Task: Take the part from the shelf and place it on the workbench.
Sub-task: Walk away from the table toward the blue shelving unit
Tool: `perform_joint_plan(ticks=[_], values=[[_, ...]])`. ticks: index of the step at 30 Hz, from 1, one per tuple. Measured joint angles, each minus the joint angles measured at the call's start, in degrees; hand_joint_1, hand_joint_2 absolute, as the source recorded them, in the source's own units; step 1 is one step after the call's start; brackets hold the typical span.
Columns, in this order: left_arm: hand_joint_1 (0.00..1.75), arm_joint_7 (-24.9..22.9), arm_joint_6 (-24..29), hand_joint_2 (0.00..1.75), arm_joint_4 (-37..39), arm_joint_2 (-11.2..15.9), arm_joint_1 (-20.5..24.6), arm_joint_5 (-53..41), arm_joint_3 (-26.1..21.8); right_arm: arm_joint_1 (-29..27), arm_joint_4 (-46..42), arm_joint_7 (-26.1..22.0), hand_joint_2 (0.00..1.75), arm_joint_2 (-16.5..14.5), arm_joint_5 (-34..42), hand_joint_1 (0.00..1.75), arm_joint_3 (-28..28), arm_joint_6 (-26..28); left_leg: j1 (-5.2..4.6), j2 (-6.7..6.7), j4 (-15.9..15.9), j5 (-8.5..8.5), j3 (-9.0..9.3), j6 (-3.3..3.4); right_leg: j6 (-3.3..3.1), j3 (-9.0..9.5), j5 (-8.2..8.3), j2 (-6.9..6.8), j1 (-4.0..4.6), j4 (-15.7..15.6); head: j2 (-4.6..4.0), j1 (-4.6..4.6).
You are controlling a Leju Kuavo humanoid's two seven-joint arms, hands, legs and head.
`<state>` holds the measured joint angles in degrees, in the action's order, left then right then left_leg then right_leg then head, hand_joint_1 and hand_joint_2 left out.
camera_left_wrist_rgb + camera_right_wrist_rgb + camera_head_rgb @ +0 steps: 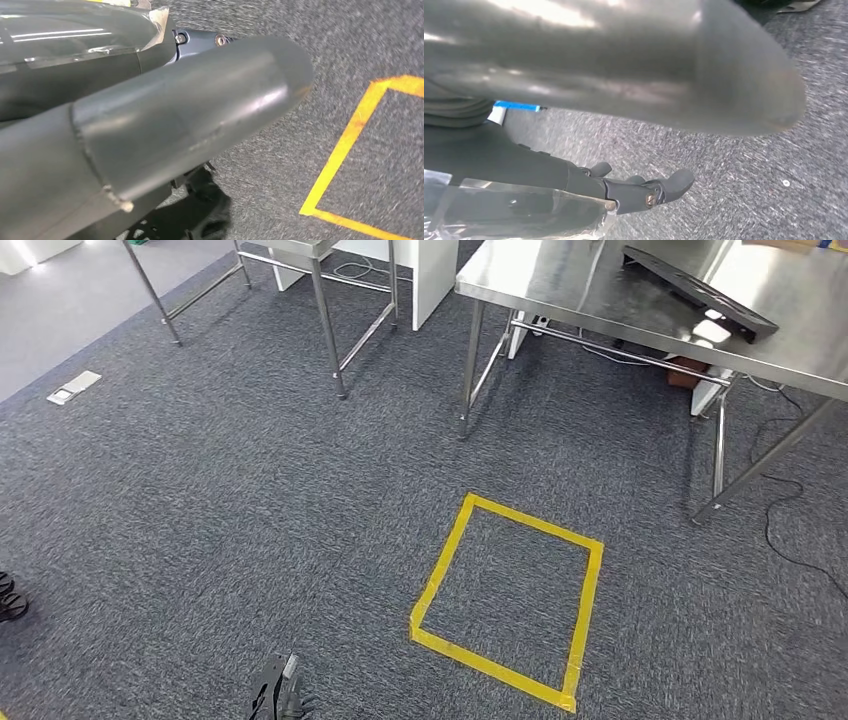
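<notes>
Grey carpet (250, 490) spreads under everything, and a square of yellow tape (508, 600) is stuck to it just ahead of the robot. The left hand (278, 695) hangs low at the robot's side, its dark fingertips peeking in at the bottom edge of the head view, with the tape square off to its inner side and a little forward of it. From the left wrist camera the thick grey thumb (200, 115) lies across the frame with the darker fingers (200, 210) above it, but they are blurred and mostly hidden, so I cannot tell whether that hand is spread or curled; nothing shows in it. The right hand (624, 150) also hangs over the carpet: its thumb (664, 65) runs broad and shiny along one side, the dark fingers (654, 192) reach out well apart from it, and there is bare carpet between them, so the hand is apart and holding nothing. Far ahead of both hands, beyond the tape, stands a steel workbench (600, 290) on thin legs, and a long black part (700, 290) lies flat on its top near the far end. A second steel table (330, 300) stands farther to the left-hand side, with a white cabinet (430, 270) behind it. A black cable (790, 530) trails on the carpet by the workbench's legs.
</notes>
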<state>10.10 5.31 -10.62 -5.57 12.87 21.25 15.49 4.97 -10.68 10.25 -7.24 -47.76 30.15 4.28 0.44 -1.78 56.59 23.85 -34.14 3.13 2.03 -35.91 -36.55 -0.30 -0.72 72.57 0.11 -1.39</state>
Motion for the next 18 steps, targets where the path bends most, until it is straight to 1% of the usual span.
perform_joint_plan(ticks=[1, 2, 3, 4, 5, 6, 7, 8, 9, 10, 11, 12, 13, 14, 15, 16, 17, 18], values=[[0.0, 0.0, 0.01, 0.0, 0.0, 0.0, -0.1, -0.02, 0.01, -0.09, 0.01, 0.0, 0.0, 0.02, 0.0, 0.0, 0.01, -0.01, -0.02, -0.9, 0.03, -0.07, -0.05, -0.01, 0.33, -0.49, 0.15, 0.14, -0.01, 0.8, 0.0, 0.02], [0.0, 0.0, 0.01, 0.0, 0.0, 0.01, -0.19, -0.04, 0.0, -0.13, 0.01, -0.01, 0.0, 0.03, 0.0, 0.0, 0.01, -0.02, -0.03, -1.8, 0.06, -0.14, -0.05, -0.08, 0.8, 0.16, 1.3, 0.3, -0.03, -0.86, 0.0, 0.03], [0.0, 0.0, 0.02, 0.0, 0.0, 0.01, -0.22, -0.07, 0.0, -0.11, 0.02, -0.03, 0.0, 0.05, -0.01, 0.0, 0.02, -0.03, -0.03, -2.66, 0.1, -0.22, -0.03, -0.18, 1.25, 1.84, 3.16, 0.78, -0.1, -4.65, 0.0, 0.04], [0.0, 0.0, 0.02, 0.0, 0.0, -0.02, -0.2, -0.08, 0.0, -0.06, 0.02, -0.06, 0.0, 0.08, -0.01, 0.0, 0.01, -0.05, -0.05, -3.42, 0.15, -0.32, -0.06, -0.35, 1.53, 3.84, 5.02, 2.0, -0.21, -9.23, 0.0, 0.09], [0.0, 0.01, 0.03, 0.0, 0.0, -0.04, -0.17, -0.09, 0.0, -0.03, 0.02, -0.08, 0.0, 0.1, -0.02, 0.0, 0.01, -0.08, -0.17, -4.17, 0.25, -0.4, -0.15, -0.56, 1.49, 5.41, 6.49, 2.98, -0.32, -12.97, 0.0, 0.1], [0.0, 0.01, 0.03, 0.0, 0.0, -0.07, -0.14, -0.11, 0.01, -0.01, 0.02, -0.1, 0.0, 0.11, -0.02, 0.0, 0.0, -0.1, -0.26, -4.78, 0.32, -0.48, -0.3, -0.82, 1.27, 6.37, 7.34, 3.71, -0.37, -15.37, 0.0, 0.08], [0.0, 0.01, 0.04, 0.0, 0.0, -0.08, -0.15, -0.13, 0.01, -0.01, 0.02, -0.1, 0.0, 0.11, -0.02, 0.0, 0.0, -0.12, -0.3, -5.3, 0.34, -0.59, -0.48, -1.16, 0.85, 6.67, 7.63, 4.0, -0.32, -16.32, 0.0, 0.07], [0.0, 0.01, 0.04, 0.0, 0.0, -0.07, -0.2, -0.15, 0.01, 0.01, 0.02, -0.1, 0.0, 0.09, -0.02, 0.0, 0.01, -0.14, -0.3, -5.85, 0.3, -0.73, -0.64, -1.53, 0.39, 6.75, 7.77, 3.39, -0.18, -16.33, 0.0, 0.03], [0.0, 0.0, 0.06, 0.0, 0.01, 0.02, -0.28, -0.17, 0.01, 0.07, 0.01, -0.1, 0.0, 0.05, -0.02, 0.0, 0.01, -0.14, -0.18, -6.02, 0.31, -0.8, -0.82, -1.87, -0.08, 6.84, 7.96, 2.8, -0.26, -16.42, 0.0, 0.02], [0.0, 0.0, 0.08, 0.0, 0.01, 0.09, -0.36, -0.17, 0.01, 0.14, 0.01, -0.1, 0.0, 0.03, -0.02, 0.0, 0.02, -0.15, -0.17, -5.23, 0.71, -0.51, -1.12, -2.18, -0.54, 6.98, 8.18, 2.22, -0.35, -16.57, 0.0, -0.02], [0.0, 0.0, 0.09, 0.0, 0.01, 0.15, -0.39, -0.18, 0.02, 0.2, 0.0, -0.11, 0.0, 0.02, -0.03, 0.0, 0.02, -0.15, -0.18, -3.76, 2.02, 0.44, -1.81, -2.47, -0.95, 7.12, 8.39, 1.58, -0.49, -16.74, 0.0, -0.23], [0.0, 0.0, 0.1, 0.0, 0.01, 0.2, -0.35, -0.17, 0.02, 0.2, 0.0, -0.13, 0.0, 0.01, -0.03, 0.0, 0.02, -0.15, -0.16, -1.86, 4.6, 2.1, -3.04, -2.72, -1.26, 7.13, 8.53, 0.85, -0.63, -16.88, 0.0, -0.44], [0.0, 0.0, 0.09, 0.0, 0.01, 0.17, -0.27, -0.16, 0.03, 0.12, 0.01, -0.13, 0.0, 0.03, -0.04, 0.0, 0.02, -0.15, -0.13, -0.04, 8.29, 4.23, -4.79, -3.02, -1.42, 7.11, 8.53, 0.08, -0.55, -16.88, 0.0, -0.66], [0.0, 0.0, 0.07, 0.0, 0.0, 0.14, -0.2, -0.17, 0.03, 0.01, 0.01, -0.13, 0.0, 0.04, -0.05, 0.0, 0.02, -0.15, 0.02, 0.92, 12.43, 6.25, -6.76, -3.32, -1.52, 7.06, 8.5, -0.77, -0.49, -16.87, 0.0, -0.83], [0.0, 0.0, 0.04, 0.0, 0.01, 0.12, -0.21, -0.17, 0.03, -0.08, 0.02, -0.11, 0.0, 0.03, -0.07, 0.0, 0.02, -0.15, 0.17, 1.34, 15.79, 7.54, -8.35, -3.57, -1.55, 7.01, 8.48, -1.64, -0.45, -16.85, 0.0, -0.84], [0.0, 0.0, 0.02, 0.0, 0.01, 0.1, -0.27, -0.17, 0.03, -0.11, 0.02, -0.1, 0.0, 0.03, -0.11, 0.0, 0.02, -0.15, 0.32, 1.56, 17.23, 7.69, -8.97, -3.76, -1.55, 6.96, 8.45, -2.49, -0.44, -16.84, 0.0, -0.88], [0.0, 0.0, -0.01, 0.0, 0.02, 0.1, -0.34, -0.2, 0.03, -0.09, 0.02, -0.1, 0.0, 0.01, -0.16, 0.0, 0.02, -0.15, 0.46, 1.84, 16.17, 6.71, -8.28, -3.86, -1.53, 6.97, 8.41, -3.26, -0.46, -16.83, 0.0, -0.92], [0.0, 0.0, -0.02, 0.0, 0.02, 0.12, -0.37, -0.22, 0.03, -0.04, 0.02, -0.1, 0.0, -0.01, -0.21, 0.0, 0.02, -0.15, 0.57, 2.43, 13.0, 5.02, -6.43, -3.87, -1.46, 7.04, 8.34, -3.96, -0.49, -16.82, 0.0, -0.93]])
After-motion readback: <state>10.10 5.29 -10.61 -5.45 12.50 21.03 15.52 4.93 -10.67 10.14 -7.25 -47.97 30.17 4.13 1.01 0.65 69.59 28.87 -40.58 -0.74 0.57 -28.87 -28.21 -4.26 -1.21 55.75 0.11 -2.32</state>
